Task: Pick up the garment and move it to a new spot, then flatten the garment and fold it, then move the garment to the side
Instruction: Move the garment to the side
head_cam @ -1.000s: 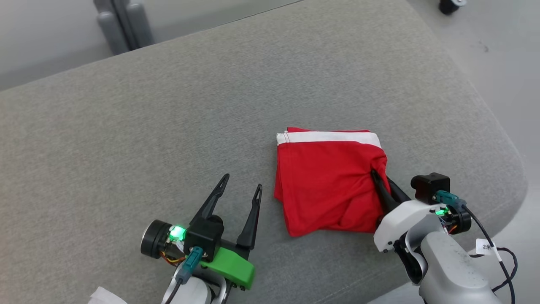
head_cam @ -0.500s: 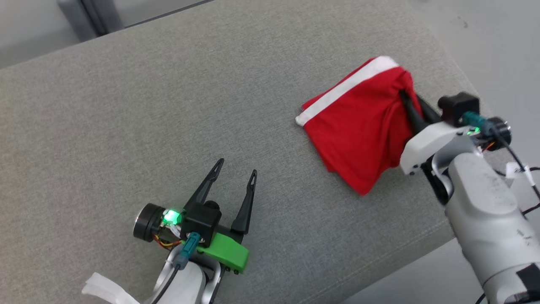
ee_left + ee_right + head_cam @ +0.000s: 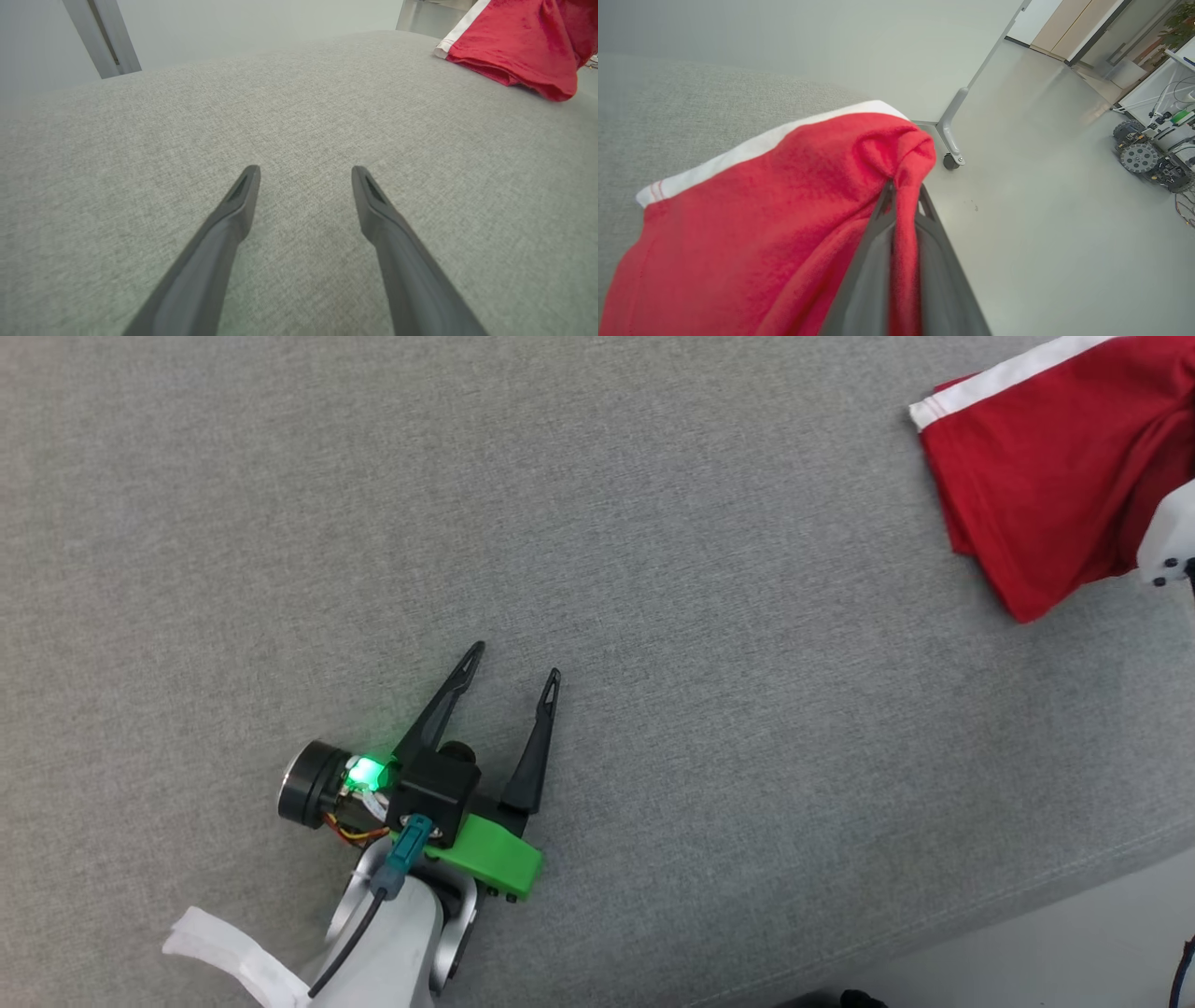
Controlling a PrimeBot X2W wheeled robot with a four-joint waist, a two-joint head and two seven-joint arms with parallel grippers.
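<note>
Right gripper [image 3: 903, 196] is clamped on the garment [image 3: 761, 224]: its two dark fingers are pressed together with a bunched fold of red cloth between them, and the cloth puckers just past the tips. In the head view a white piece of this gripper's body sits at the right edge, over the far right part of the cushion [image 3: 653, 569], with the garment spreading out from it toward the cushion's middle.

The garment is red with a white band [image 3: 999, 378] along one edge. It hangs from the pinched fold above the cushion's far right corner, the band uppermost and slanting, and a rounded red corner is lowest. In the left wrist view that low corner lies close over the grey fabric with a shadow beneath it; whether it touches the cushion cannot be told. Part of the cloth reaches past the cushion's right edge, over the pale floor [image 3: 1041, 210].

Left gripper [image 3: 515, 661] is open and holds nothing, its fingers spread in a V just above the cushion's near left part, well apart from the garment. A green light [image 3: 366, 771] glows at its wrist, beside a green plastic part [image 3: 495, 859].

Beyond the cushion's far edge stands a grey castered leg [image 3: 952, 140].
</note>
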